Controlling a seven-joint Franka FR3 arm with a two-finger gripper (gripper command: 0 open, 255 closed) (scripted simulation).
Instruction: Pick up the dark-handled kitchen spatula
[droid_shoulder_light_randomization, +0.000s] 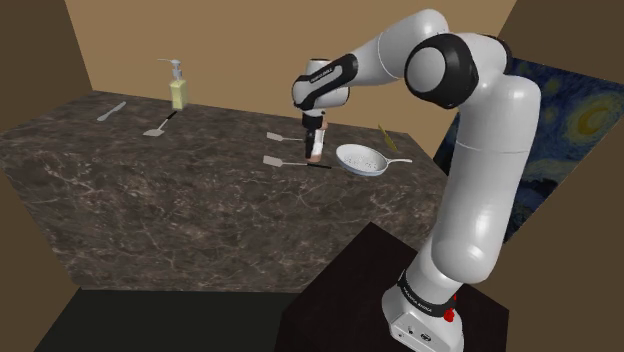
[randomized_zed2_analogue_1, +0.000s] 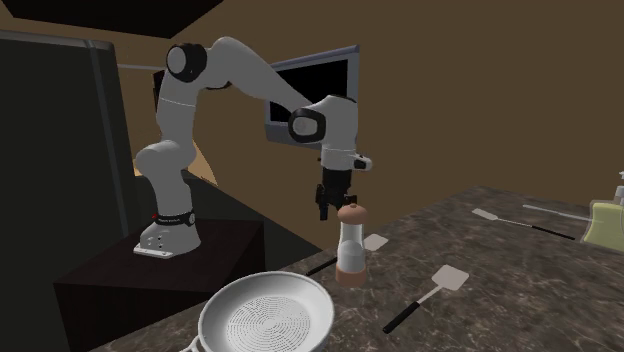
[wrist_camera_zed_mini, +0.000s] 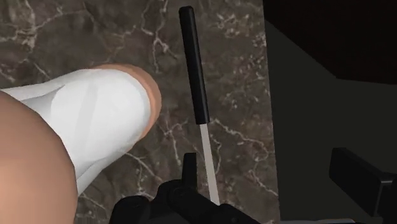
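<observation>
One black-handled grey spatula (wrist_camera_zed_mini: 194, 63) lies on the dark marbled table (wrist_camera_zed_mini: 76, 32); I see the gripper (wrist_camera_zed_mini: 267, 175) spread above it.

I see a white arm (droid_shoulder_light_randomization: 480, 180) with rounded links, dark joints (droid_shoulder_light_randomization: 445, 70), a black gripper (randomized_zed2_analogue_1: 323, 210), and a red mark (droid_shoulder_light_randomization: 451, 313) on its base (droid_shoulder_light_randomization: 420, 322).

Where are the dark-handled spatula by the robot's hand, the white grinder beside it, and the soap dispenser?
dark-handled spatula (wrist_camera_zed_mini: 194, 63): wrist view, on its black handle.
white grinder (randomized_zed2_analogue_1: 349, 245): second exterior view, on its white body.
soap dispenser (droid_shoulder_light_randomization: 178, 95): shoulder view, on its yellowish bottle.
</observation>
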